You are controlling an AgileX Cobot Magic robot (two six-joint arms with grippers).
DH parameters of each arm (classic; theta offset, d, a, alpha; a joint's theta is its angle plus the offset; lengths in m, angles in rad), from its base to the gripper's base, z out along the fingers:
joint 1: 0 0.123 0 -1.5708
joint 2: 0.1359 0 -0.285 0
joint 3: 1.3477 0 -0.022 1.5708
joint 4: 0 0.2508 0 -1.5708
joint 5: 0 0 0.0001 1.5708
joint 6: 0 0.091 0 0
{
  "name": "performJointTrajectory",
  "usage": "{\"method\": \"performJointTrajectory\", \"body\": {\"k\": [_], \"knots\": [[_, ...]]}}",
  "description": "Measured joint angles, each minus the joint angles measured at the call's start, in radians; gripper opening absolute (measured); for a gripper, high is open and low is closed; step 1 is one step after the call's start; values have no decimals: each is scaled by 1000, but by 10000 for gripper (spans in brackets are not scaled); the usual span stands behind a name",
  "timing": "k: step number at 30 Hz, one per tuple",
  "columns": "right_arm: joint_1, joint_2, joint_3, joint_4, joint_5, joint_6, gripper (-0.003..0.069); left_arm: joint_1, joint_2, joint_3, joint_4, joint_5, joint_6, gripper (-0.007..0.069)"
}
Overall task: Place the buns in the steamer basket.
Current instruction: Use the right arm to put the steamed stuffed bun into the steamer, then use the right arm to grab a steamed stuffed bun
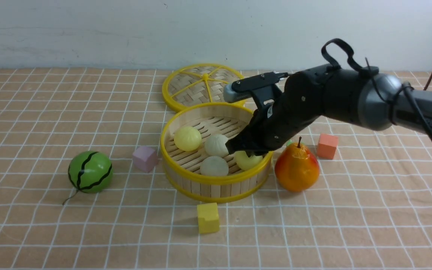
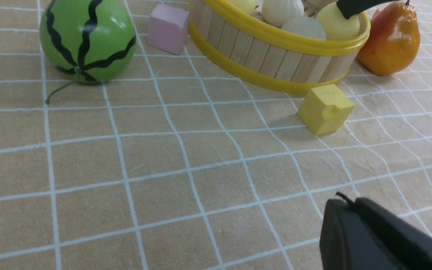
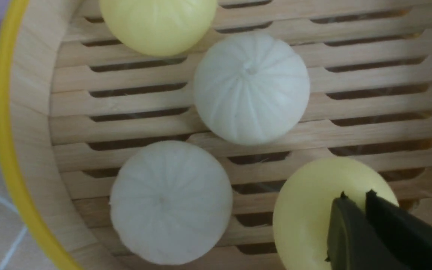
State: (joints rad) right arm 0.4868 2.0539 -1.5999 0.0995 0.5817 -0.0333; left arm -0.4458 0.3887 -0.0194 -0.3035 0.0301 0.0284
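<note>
The right arm [image 1: 351, 97] has a matte black wrist housing dotted with small screws, a rounded grey joint and a grey tube bearing dark lettering. A black cable [image 1: 338, 48] loops above it. A silver-grey camera [image 1: 234, 92] sits on a black bracket. The left gripper [image 2: 347, 204] and right gripper [image 3: 355, 197] are plain black.

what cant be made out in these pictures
- Right gripper: front view, its own black arm hides the fingertips; right wrist view is too close to tell whether they pinch the pale yellow pleated bun.
- Round bamboo steamer basket: front view, that arm covers its far right part.
- Small green object: front view, orange pear hides most.
</note>
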Motion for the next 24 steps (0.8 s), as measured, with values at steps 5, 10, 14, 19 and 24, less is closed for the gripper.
{"method": "performJointTrajectory", "body": {"k": [5,10,14,19,24], "knots": [[1,-11,-2,3,-6,1,285,0,0,0,0,0,0,16],[-28,-77,-5,-3,-3,33,420,0,0,0,0,0,0,16],[-129,-88,-41,-35,0,142,401,0,0,0,0,0,0,16],[-205,20,-133,-39,1,174,313,0,0,0,0,0,0,16],[-208,153,-285,-49,16,176,277,0,0,0,0,0,0,16]]}}
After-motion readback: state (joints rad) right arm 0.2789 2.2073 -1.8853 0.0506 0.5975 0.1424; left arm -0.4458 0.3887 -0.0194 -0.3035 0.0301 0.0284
